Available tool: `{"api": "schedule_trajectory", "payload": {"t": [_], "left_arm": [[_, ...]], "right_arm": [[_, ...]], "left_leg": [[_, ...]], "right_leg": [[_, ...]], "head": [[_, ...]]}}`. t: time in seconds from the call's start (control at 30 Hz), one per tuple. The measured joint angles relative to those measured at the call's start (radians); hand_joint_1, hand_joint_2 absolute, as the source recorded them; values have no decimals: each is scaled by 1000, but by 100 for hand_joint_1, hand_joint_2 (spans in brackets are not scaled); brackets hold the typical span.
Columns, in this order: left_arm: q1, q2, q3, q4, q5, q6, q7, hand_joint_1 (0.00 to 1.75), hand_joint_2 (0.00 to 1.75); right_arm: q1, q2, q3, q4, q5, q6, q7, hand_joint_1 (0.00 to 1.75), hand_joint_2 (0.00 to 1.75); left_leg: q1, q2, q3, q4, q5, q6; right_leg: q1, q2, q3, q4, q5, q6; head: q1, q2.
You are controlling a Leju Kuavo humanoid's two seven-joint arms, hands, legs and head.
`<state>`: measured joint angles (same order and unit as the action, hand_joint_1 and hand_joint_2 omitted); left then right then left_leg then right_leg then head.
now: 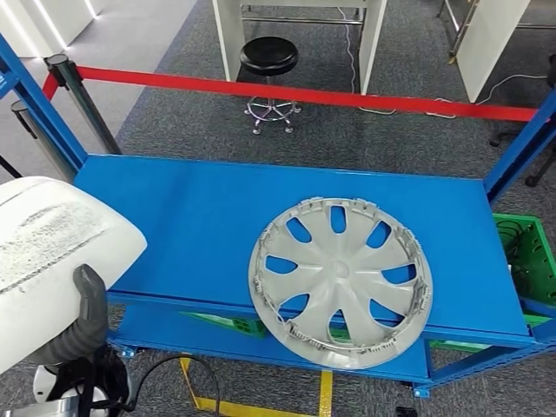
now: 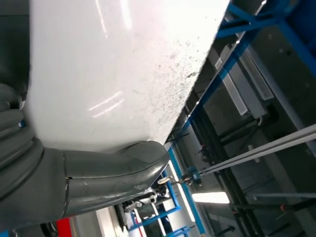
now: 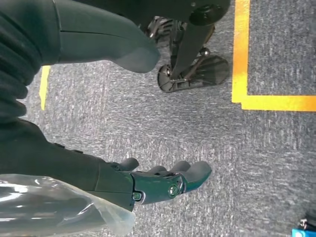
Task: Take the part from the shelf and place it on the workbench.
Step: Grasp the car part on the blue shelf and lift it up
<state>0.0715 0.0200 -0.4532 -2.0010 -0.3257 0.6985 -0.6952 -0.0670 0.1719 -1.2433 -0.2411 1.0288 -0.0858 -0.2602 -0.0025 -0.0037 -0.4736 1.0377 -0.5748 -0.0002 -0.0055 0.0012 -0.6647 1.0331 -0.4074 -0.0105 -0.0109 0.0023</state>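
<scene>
The left hand (image 1: 89, 308) sits at eight o'clock in the head view, its thick thumb pressed up against a glossy white part (image 1: 46, 261) that it grips. The right hand (image 3: 111, 113) hangs over grey carpet (image 3: 223, 163), fingers extended and apart, holding nothing. At five o'clock on the blue shelf (image 1: 196, 217) lies a silver hubcap (image 1: 340, 280), its near rim overhanging the front edge.

Head view looks forward and down from high up onto the blue shelf (image 1: 196, 226), with grey floor behind. Left wrist view sits close behind the left hand (image 2: 74, 182), facing up past blue frame. Right wrist view looks down at grey carpet (image 3: 223, 148), close behind the right hand (image 3: 111, 123).
</scene>
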Motion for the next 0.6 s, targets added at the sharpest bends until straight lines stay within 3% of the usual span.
{"api": "schedule_trajectory", "payload": {"t": [0.07,0.13,0.17,0.23,0.3,0.33,0.37,0.4,0.47,0.53,0.6], "left_arm": [[4,-1,-6,-4,2,0,-1,175,175],[10,-2,-12,-5,3,0,-1,175,175],[13,-2,-15,-5,3,0,-1,175,175],[17,-5,-18,-5,3,0,-1,175,175],[27,-8,-19,-5,3,0,-1,175,175],[33,-8,-19,-5,2,0,-1,175,175],[39,-8,-19,-5,1,0,-1,175,175],[45,-8,-19,-5,0,0,-1,175,175],[58,-8,-19,-6,-5,0,-1,175,175],[67,-9,-19,-10,-12,0,-1,175,175],[77,-10,-18,-17,-17,0,-1,175,175]], "right_arm": [[-1,-1,-2,-2,0,14,-8,0,175],[-1,-4,-3,-2,0,26,-14,0,175],[-1,-6,-3,-3,-1,32,-16,0,175],[-1,-11,-4,-3,-1,41,-19,0,175],[0,-14,-4,-4,1,47,-22,0,175],[1,-15,-4,-4,2,47,-25,0,175],[2,-16,-4,-5,3,45,-28,0,175],[2,-17,-4,-6,3,42,-31,0,175],[3,-17,-5,-10,5,34,-38,0,175],[2,-17,-5,-11,7,28,-47,0,175],[4,-17,-5,-13,10,27,-59,0,175]], "left_leg": [[-8,1,23,-49,12,9],[-10,3,14,-54,34,19],[-9,5,8,-60,48,25],[-4,8,-13,-68,71,35],[-4,9,-40,-68,89,37],[-4,10,-53,-67,98,36],[-3,11,-65,-66,107,34],[-2,12,-75,-65,114,31],[1,12,-88,-61,123,23],[0,13,-95,-54,129,14],[-2,13,-100,-48,134,4]], "right_leg": [[-2,-2,-2,-5,15,12],[-6,-3,-2,-14,28,26],[-6,-2,-7,-10,16,31],[-7,-2,-32,54,-64,39],[-7,-2,-66,184,-154,47],[-7,-2,-73,239,-169,50],[-8,-2,-67,265,-163,53],[-8,-2,-39,251,-142,54],[-10,-3,67,120,-109,55],[-8,0,162,-14,-119,50],[-5,2,181,-52,-135,37]], "head": [[0,0],[0,0],[1,0],[5,0],[8,0],[8,0],[8,0],[9,0],[9,0],[9,0],[9,0]]}}
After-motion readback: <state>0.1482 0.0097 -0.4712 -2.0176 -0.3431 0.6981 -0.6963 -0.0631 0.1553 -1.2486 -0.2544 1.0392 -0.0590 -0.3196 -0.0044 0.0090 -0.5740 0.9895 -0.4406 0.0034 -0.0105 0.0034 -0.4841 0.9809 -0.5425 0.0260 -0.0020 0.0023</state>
